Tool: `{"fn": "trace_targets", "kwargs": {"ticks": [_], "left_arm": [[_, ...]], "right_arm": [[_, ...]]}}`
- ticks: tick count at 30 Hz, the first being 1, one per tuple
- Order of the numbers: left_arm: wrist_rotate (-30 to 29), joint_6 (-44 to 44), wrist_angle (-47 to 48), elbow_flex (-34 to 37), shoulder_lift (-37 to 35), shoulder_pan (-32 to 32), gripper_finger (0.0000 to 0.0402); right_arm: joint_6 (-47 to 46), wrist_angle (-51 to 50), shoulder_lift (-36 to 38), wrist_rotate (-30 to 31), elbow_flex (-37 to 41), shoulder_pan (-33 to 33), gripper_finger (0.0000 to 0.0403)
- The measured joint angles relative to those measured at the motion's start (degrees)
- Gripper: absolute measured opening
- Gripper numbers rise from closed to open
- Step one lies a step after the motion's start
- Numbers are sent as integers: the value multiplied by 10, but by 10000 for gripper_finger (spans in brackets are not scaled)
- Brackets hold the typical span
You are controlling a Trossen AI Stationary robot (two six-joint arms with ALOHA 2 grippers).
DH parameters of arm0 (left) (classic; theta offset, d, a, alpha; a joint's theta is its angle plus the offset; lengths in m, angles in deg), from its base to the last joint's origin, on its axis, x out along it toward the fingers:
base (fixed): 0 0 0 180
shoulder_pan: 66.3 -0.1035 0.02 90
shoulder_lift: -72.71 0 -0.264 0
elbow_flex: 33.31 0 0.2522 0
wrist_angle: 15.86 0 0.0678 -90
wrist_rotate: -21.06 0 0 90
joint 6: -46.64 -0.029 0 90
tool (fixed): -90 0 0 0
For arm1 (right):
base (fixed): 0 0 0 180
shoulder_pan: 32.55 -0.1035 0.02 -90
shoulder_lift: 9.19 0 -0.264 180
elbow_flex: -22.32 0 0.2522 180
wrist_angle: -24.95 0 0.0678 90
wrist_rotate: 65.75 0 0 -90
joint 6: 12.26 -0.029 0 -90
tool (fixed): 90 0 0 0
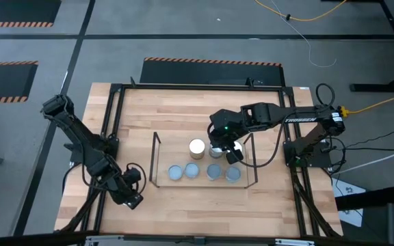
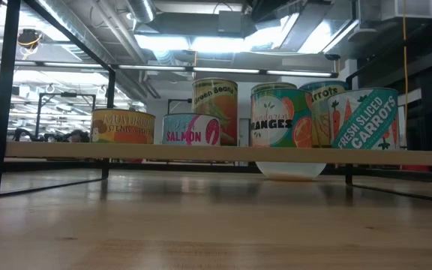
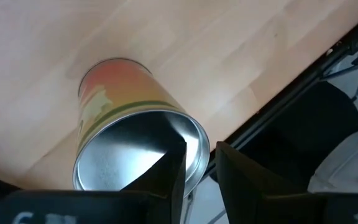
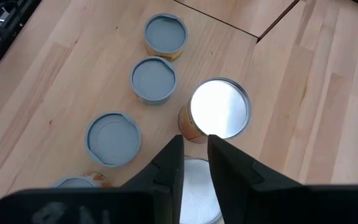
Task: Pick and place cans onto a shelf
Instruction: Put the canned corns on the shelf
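- On the shelf, seven cans already stand, looks mostly done.
- Left tool is part open at a spare can, not shelved yet.
- Right tool hangs over the shelf; can't tell its grip.

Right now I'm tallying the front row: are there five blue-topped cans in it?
No, the high view shows four blue-topped cans in that row.

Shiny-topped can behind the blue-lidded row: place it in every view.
High view: shiny-topped can, behind the row's middle.
Low view: tallest, Green Beans label.
Left wrist: not in it.
Right wrist: brightest top, beside the blue lids.
Shared landmark: the blue-lidded row.
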Motion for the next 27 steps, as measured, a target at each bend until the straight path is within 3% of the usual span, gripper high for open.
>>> {"fn": "trace_targets", "kwargs": {"ticks": [13, 27], "left_arm": [[21, 37, 55, -2, -1, 0, 82], [-15, 58, 102, -2, -8, -2, 82]], "right_arm": [[0, 1, 0, 0, 0, 0, 78], [0, 14, 0, 0, 0, 0, 78]]}}
